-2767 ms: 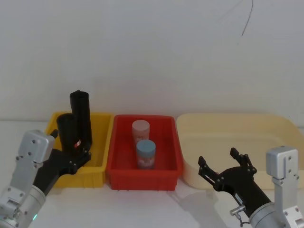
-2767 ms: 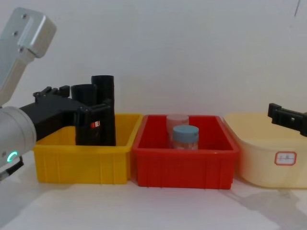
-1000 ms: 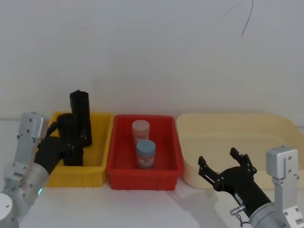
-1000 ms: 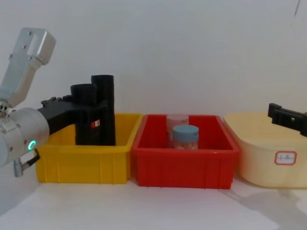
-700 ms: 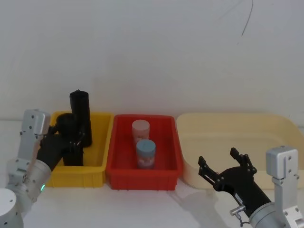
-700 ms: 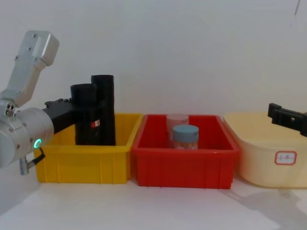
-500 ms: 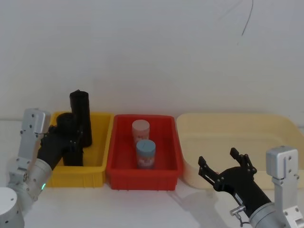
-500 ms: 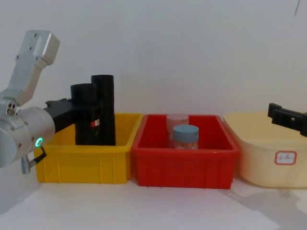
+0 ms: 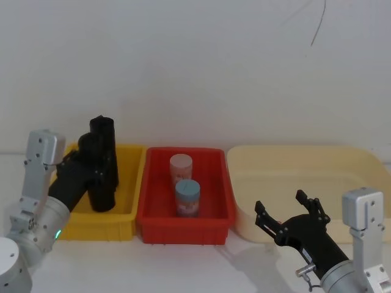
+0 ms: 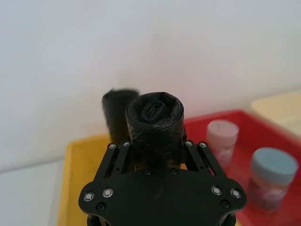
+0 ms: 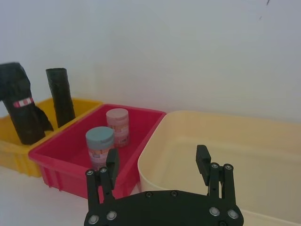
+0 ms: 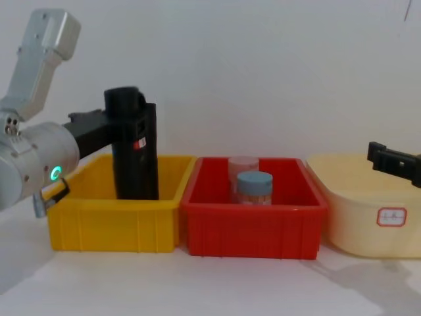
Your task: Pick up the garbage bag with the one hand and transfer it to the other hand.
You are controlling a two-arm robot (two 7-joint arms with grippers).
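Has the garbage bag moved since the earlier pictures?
Yes. The left gripper has lifted the garbage bag: its top now stands above the other black roll, which stays in the yellow bin.

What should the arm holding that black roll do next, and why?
Probably lift it straight up. The left claw is shut on the garbage bag, but the roll's lower end sits inside the yellow bin, right beside the other black roll. Once above the rim, it could travel sideways toward the right claw, which is open near the cream tub.
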